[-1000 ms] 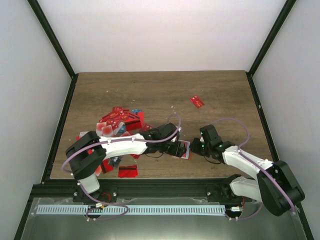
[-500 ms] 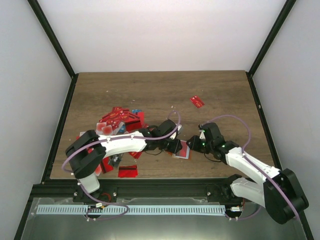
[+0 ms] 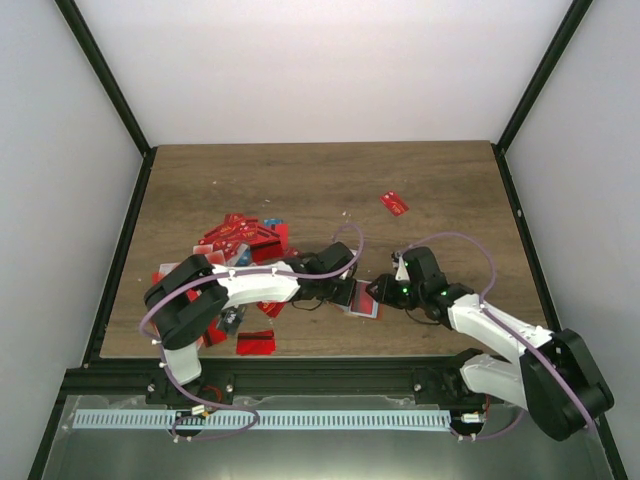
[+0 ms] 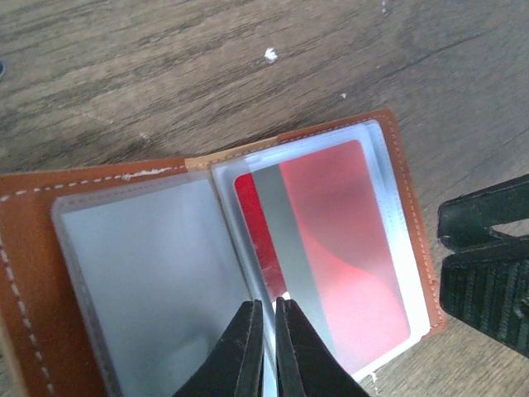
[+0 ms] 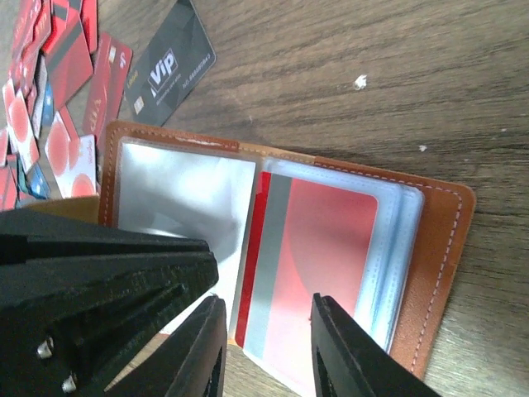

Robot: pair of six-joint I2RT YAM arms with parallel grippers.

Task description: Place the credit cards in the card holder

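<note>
The card holder (image 3: 362, 298) lies open and flat on the table (image 3: 300, 180), near the middle of its near edge, between the 2 grippers. Its orange-brown cover faces down and its clear sleeves face up. 1 red card with a grey stripe (image 4: 339, 240) already sits in the right-hand sleeve, while the left-hand sleeve looks empty.

The left gripper (image 4: 266, 331) has its jaws drawn nearly together, apparently nipping the near edge of a clear sleeve leaf at the fold. The right gripper (image 5: 266, 304) is partly open, with its fingers clear of the holder, by its right-hand edge. It holds nothing that shows.

The step in hand seems to be finishing the seating of that card and freeing the right arm while the left steadies the holder.

Most credit cards (image 3: 235, 240) are heaped toward the table's left edge. A black VIP card (image 5: 169, 70) lies just beyond the holder, and 1 stray red card (image 3: 394, 203) lies further toward the far right.

The next move probably calls for lifting clear, fetching another card and sliding it into an empty sleeve while the leaf is held apart.
</note>
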